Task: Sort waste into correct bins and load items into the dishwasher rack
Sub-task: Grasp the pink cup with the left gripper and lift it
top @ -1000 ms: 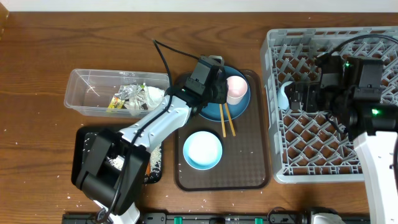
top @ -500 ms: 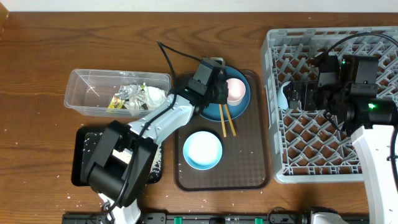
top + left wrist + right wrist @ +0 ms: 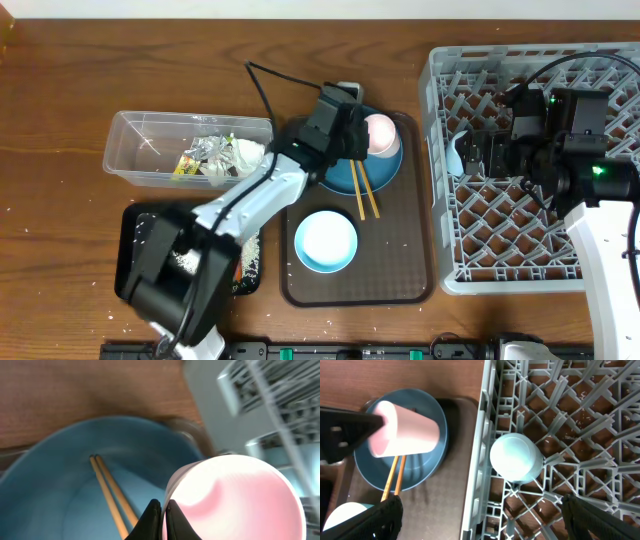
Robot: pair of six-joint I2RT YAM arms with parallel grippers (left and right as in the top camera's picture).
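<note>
My left gripper (image 3: pixel 356 140) is shut on the rim of the pale pink cup (image 3: pixel 380 134), which tilts over the dark-blue plate (image 3: pixel 345 178). The left wrist view shows the fingers (image 3: pixel 162 510) pinching the cup's wall (image 3: pixel 235 495) beside the chopsticks (image 3: pixel 112 492) on the plate (image 3: pixel 55 485). My right gripper (image 3: pixel 487 155) is open over the grey rack (image 3: pixel 500 250), next to the upturned light-blue cup (image 3: pixel 516 456). The white-and-light-blue bowl (image 3: pixel 326 241) sits on the brown tray (image 3: pixel 400 280). Tissue (image 3: pixel 245 153) and wrapper (image 3: pixel 205 155) lie in the clear tub (image 3: pixel 130 160). A bit of carrot shows in the black tray.
The black tray (image 3: pixel 135 260) at the front left holds rice grains (image 3: pixel 185 262) and is partly hidden by my left arm. The rack's left wall (image 3: pixel 480 460) stands between the brown tray and the light-blue cup. A few grains lie on the table.
The pink cup has tipped and shifted slightly towards the back of the plate in my left gripper. My right arm has hardly moved.
</note>
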